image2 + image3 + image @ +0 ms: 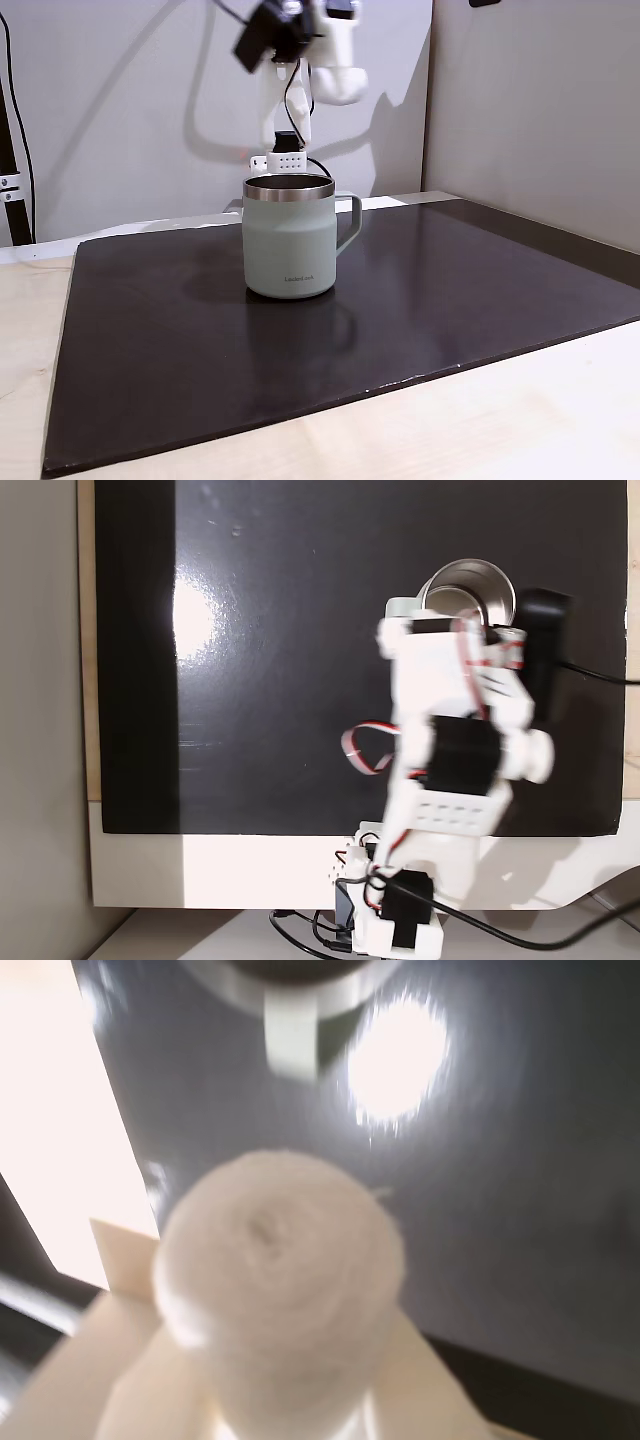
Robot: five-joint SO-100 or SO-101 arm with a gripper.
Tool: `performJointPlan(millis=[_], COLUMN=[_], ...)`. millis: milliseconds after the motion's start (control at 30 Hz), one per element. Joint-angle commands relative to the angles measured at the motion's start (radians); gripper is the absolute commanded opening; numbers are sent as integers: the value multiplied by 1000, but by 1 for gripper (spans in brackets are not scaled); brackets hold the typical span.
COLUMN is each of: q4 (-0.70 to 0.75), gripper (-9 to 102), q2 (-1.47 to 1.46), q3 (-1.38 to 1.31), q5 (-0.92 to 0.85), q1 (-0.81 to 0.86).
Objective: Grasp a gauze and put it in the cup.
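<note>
In the wrist view the gauze (280, 1250), a white fuzzy roll seen end-on, sits close to the camera. My gripper (275, 1350) is shut on it, with cream fingers (110, 1360) on either side. Beyond it, at the top edge, are the rim and pale handle of the cup (292, 1030). The sage-green cup (290, 240) with its steel rim stands upright on the dark mat, handle to the right in a fixed view. My arm (335, 70) is raised above and behind it. From above, my arm (450, 740) covers part of the cup (468, 583).
A black mat (450, 300) covers most of the light wooden table (520, 420). Bright glare lies on the mat (395, 1055). The arm's base and cables (390, 920) sit at the table's edge. Walls stand behind and to the right in a fixed view.
</note>
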Motion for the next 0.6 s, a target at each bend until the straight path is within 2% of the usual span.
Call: performJointPlan(millis=[0, 267, 567], q4=[-40, -115, -118], gripper=[0, 0, 0], q2=[-17, -161, -295], q3=[-46, -77, -153], q5=[-49, -114, -114], q1=[87, 141, 155])
